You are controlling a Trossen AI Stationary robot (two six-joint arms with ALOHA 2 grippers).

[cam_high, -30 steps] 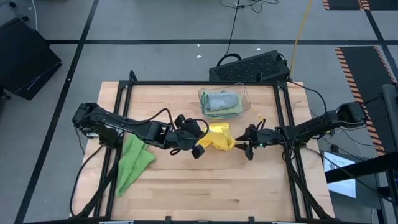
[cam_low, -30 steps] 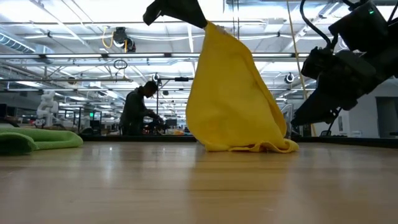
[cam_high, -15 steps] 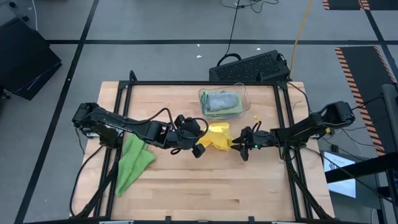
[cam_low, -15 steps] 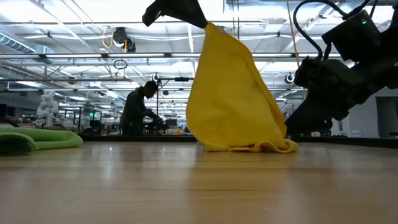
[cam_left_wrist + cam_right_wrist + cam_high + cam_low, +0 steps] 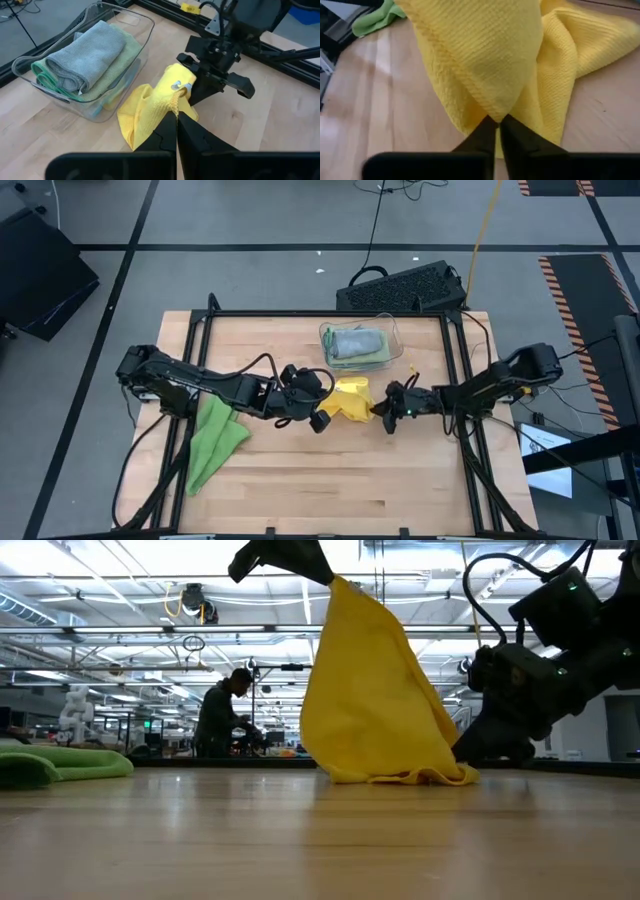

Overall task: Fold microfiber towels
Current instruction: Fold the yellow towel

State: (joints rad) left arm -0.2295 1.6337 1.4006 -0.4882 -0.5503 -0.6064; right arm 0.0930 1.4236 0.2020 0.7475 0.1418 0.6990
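— So which step is this?

— Opening out the yellow towel (image 5: 350, 400) at mid-table, just near of the clear bin (image 5: 392, 330) of folded cloths. The left gripper (image 5: 322, 421) is clamped on one corner, holding it up; the right gripper (image 5: 385, 417) has its jaws pinched on the right-hand edge, low by the tabletop.

— And next?

— Probably drawing the two corners apart to spread it flat. The bright green towel (image 5: 212, 442) lies on the left, not yet folded.

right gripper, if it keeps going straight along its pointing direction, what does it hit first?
The yellow towel: the right gripper is already pinched on its fold. Pushing on would likely run it through the hanging cloth toward the left gripper; depth there is unclear.
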